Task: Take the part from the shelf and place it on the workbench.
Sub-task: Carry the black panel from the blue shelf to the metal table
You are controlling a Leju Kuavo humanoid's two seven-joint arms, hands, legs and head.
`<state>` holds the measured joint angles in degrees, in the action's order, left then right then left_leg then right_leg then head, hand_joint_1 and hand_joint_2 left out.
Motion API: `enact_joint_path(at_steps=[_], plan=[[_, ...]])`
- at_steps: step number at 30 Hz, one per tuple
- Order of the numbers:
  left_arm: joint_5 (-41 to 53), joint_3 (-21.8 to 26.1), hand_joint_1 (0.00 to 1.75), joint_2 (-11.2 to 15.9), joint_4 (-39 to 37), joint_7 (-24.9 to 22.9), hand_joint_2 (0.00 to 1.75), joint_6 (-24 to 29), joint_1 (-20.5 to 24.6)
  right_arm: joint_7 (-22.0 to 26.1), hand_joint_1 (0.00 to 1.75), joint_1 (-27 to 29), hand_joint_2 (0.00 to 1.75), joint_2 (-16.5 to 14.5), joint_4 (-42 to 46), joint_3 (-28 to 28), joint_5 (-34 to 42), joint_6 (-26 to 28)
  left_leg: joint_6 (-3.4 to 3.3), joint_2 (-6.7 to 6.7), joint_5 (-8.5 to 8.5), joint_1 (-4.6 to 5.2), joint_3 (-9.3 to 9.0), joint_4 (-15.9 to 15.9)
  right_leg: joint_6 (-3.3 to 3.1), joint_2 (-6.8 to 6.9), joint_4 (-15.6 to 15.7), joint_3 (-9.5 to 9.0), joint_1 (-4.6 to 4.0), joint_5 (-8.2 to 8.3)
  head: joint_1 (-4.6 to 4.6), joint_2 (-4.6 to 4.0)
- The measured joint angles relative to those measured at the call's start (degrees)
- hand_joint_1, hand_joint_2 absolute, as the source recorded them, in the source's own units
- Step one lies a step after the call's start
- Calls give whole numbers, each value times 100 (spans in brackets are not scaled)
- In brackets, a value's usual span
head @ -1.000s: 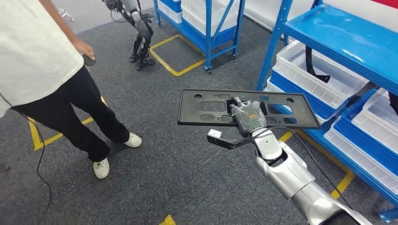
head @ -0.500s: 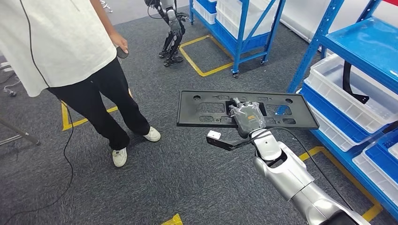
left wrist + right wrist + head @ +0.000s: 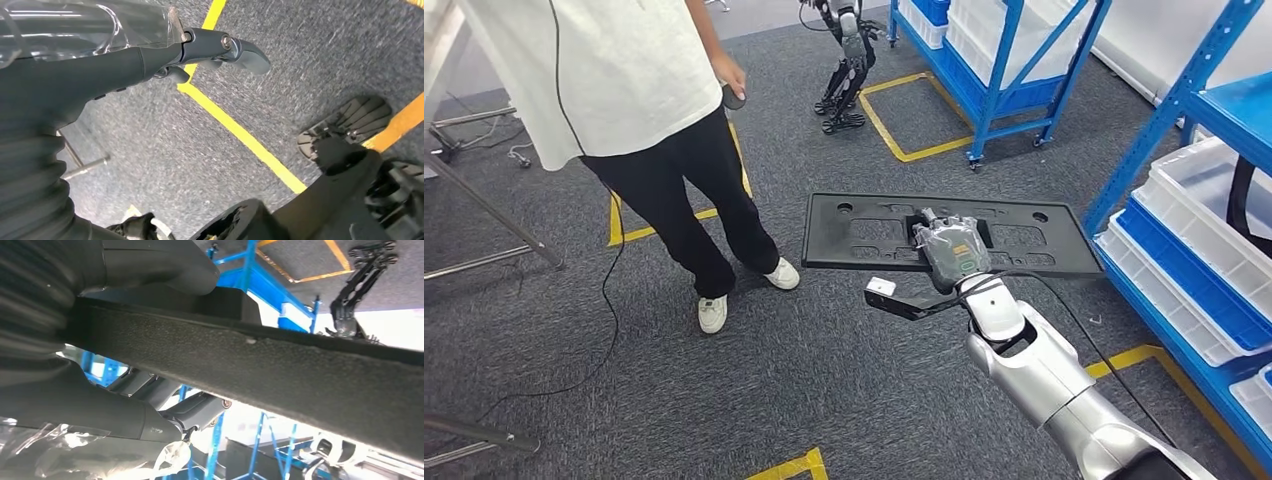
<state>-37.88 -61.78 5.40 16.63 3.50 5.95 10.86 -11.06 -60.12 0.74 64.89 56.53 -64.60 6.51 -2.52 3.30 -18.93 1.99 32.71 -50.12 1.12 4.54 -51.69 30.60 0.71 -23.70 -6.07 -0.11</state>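
Black plastic part: the part [image 3: 949, 232], a long flat panel with cut-outs, is carried level in the air over the grey carpet [image 3: 754, 390], well clear of the blue shelf [image 3: 1194, 190] on the right.
Right robot hand: the right robot hand [image 3: 951, 250] is closed on the part near its middle, fingers wrapped over the near edge; nothing else supports the panel.
Left robot hand: the left robot hand [image 3: 150, 57] hangs low over the carpet with nothing in it; the thumb juts out and the fingers look loosely apart.
Step in hand: judging by the scene, this is the carry from shelf to table; the table's metal legs are in sight at the left edge of the head view.
Doing it well: keep the panel flat and the grip firm, since a long part held at one point could tip or swing; give a wide berth to the person [image 3: 644, 100] standing just ahead on the left, and to the cable [image 3: 594, 330] on the floor.
Head view: gives the whole layout, namely the person, shelf, bins [image 3: 1214, 230] and yellow floor tape [image 3: 914, 120].
Right wrist view: shows the grip up close, with the part's rough edge [image 3: 280, 365] running across between thumb and fingers.
Left wrist view: looks down at carpet and a yellow line [image 3: 240, 135].
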Motion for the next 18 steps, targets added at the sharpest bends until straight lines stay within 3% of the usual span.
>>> enact_joint_path(at_steps=[2,4,6,7,8,9,10,11,13,14,16,18], plan=[[4,-1,0,2,0,-9,175,4,-11,0,175,31,175,8,0,1,20,-10,-18,-90,6,-2,-16,60,35,83,-2,3,-7,-34,0,1],[11,-1,0,-2,0,-20,175,9,-24,-1,175,60,175,10,0,1,32,-13,-49,-206,32,-36,-43,116,51,-88,-228,99,3,-197,-2,1],[24,-1,0,-7,0,-24,175,13,-3,-6,175,88,175,25,-3,1,35,-14,-74,-327,47,-64,-62,141,49,-378,-966,457,5,-544,-1,2],[32,-1,0,-9,0,-25,175,16,12,-9,175,107,175,37,-7,1,36,-14,-81,-394,48,-74,-66,139,54,-453,-1440,705,0,-715,-1,2],[40,-1,0,-13,0,-27,175,17,20,-12,175,127,175,48,-10,1,37,-16,-82,-465,48,-84,-71,139,68,-481,-1789,907,-2,-803,-1,2],[50,-1,0,-16,0,-30,175,19,21,-14,175,144,175,57,-12,1,38,-18,-78,-539,46,-97,-80,135,87,-492,-1945,1021,1,-785,-1,2],[58,-1,0,-19,0,-32,175,18,18,-15,175,155,175,61,-13,1,39,-21,-69,-610,39,-117,-94,129,112,-493,-1838,1005,13,-646,-1,2],[64,-1,0,-23,0,-33,175,17,18,-16,175,155,175,61,-13,1,40,-24,-49,-683,25,-144,-108,115,146,-508,-1499,871,36,-418,-1,2],[69,0,0,-25,-1,-33,175,18,31,-17,175,134,175,60,-10,1,41,-26,21,-824,-23,-189,-106,55,233,-698,-594,463,126,23,-1,2],[69,1,0,-24,-1,-33,175,19,42,-19,175,120,175,61,-7,1,41,-28,60,-890,-35,-204,-86,18,253,-799,-282,316,161,133,-2,2],[70,2,0,-22,-2,-33,175,20,54,-24,175,107,175,62,-2,2,40,-33,119,-1004,-23,-217,-37,-10,224,-857,-84,215,166,139,-2,2],[70,3,0,-27,-2,-33,175,20,34,-28,175,96,175,48,0,3,40,-35,165,-1029,-23,-227,-2,-22,148,-720,-96,213,152,131,-2,1]])
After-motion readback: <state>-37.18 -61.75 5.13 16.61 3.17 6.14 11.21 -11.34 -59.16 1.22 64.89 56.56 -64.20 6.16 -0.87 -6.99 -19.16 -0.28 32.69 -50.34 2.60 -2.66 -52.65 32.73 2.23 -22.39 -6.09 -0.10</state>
